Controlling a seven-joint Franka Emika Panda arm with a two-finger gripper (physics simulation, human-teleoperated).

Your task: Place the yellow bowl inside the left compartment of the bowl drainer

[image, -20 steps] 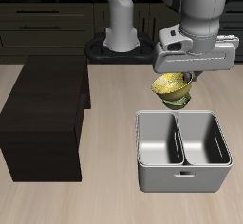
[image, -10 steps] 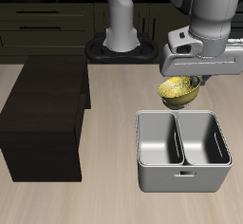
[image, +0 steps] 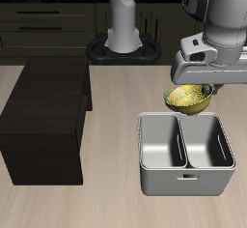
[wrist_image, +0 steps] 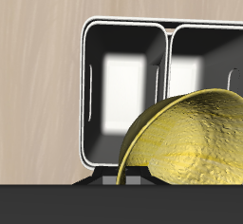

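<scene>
The yellow bowl (image: pixel 188 99), glossy with dark mottling, hangs tilted in the air just above the back rim of the bowl drainer (image: pixel 183 183). My gripper (image: pixel 195 89) is shut on the bowl's rim from above. The drainer is a grey metal tub with two deep wells split by a middle wall (image: pixel 180 141), and both wells hold nothing. In the wrist view the yellow bowl (wrist_image: pixel 190 144) fills the foreground, with the drainer's rim (wrist_image: pixel 84 95) and both wells beneath it. The bowl sits near the middle wall, slightly toward the well farther from the dark box.
A large dark box (image: pixel 46 121) stands on the table beside the drainer, with a gap of bare wood between them. The robot's base (image: pixel 121 44) is at the back, in front of dark cabinets.
The gripper has carried the bowl sideways away from the dark box and slightly forward. It now hangs over the drainer's back rim near the middle wall. The grip on the bowl is unchanged.
</scene>
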